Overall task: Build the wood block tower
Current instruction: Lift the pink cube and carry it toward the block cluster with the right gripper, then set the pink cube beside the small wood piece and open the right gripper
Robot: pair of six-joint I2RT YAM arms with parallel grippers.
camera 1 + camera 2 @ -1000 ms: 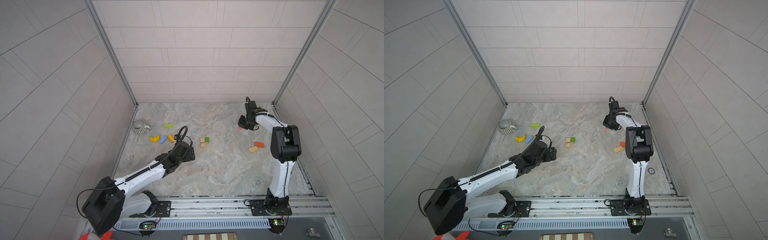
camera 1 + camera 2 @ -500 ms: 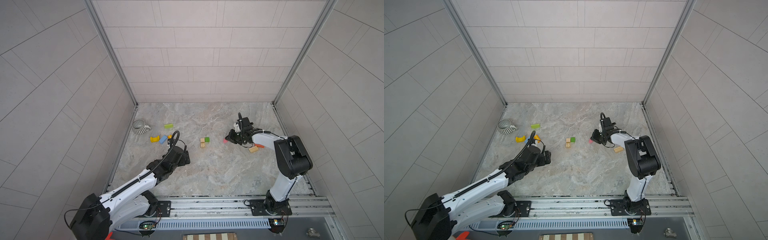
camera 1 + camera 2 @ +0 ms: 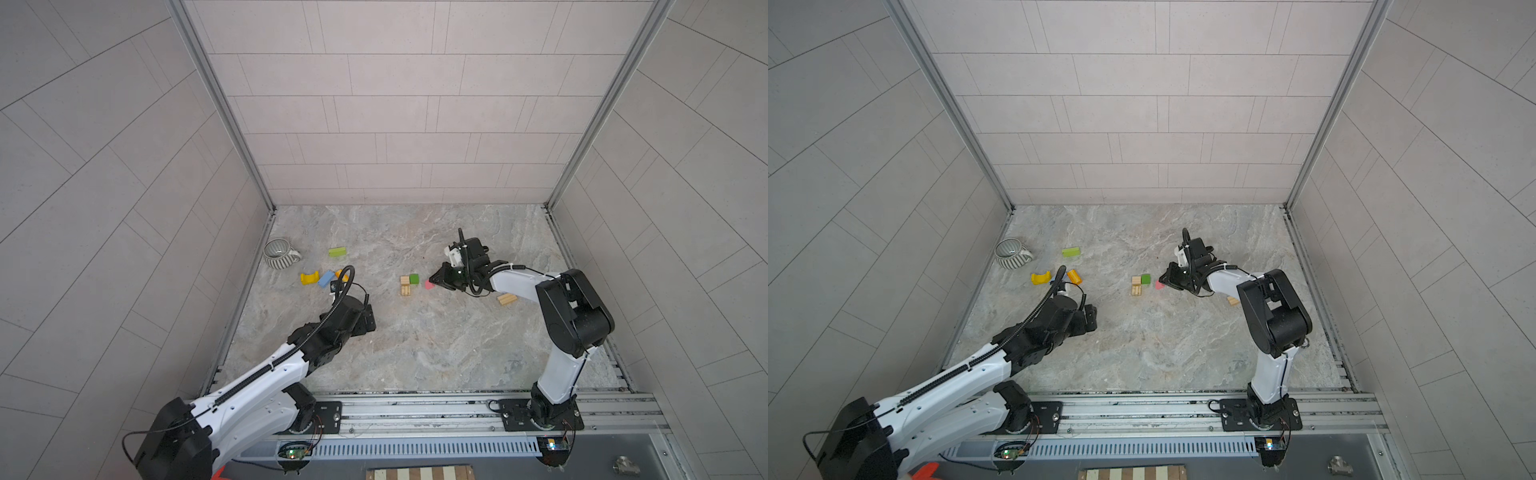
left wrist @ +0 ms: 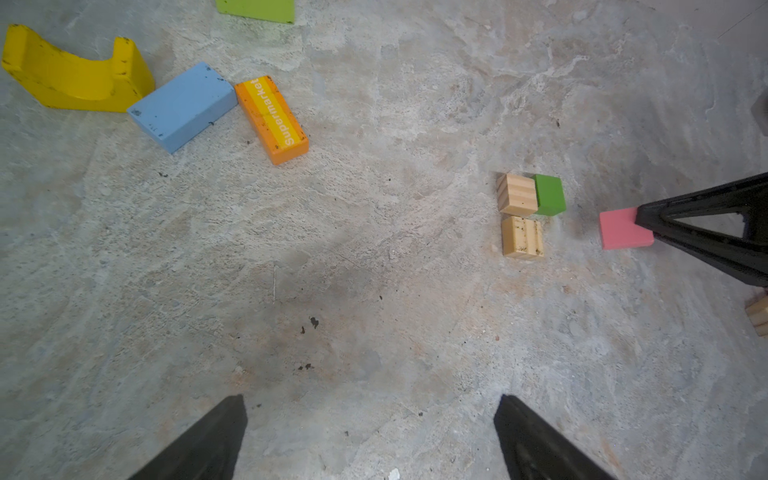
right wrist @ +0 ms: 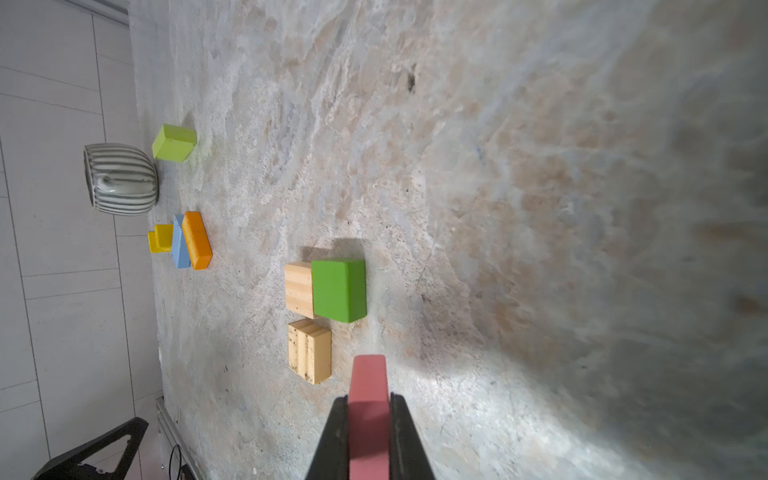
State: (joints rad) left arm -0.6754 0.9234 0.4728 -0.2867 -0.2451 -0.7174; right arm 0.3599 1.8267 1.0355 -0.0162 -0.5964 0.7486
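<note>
The right gripper [image 5: 369,399] pinches pink block [image 5: 368,374] across thin faces, perhaps just off the floor [image 5: 498,208], beside green cube [image 5: 338,291] to stack it; left gripper [image 4: 370,415] gapes empty

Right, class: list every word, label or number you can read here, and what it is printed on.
"Supermarket": white letters on the orange block, along its yellow stripe, left wrist view.
No other text is readable; in both top views this print is too small.
</note>
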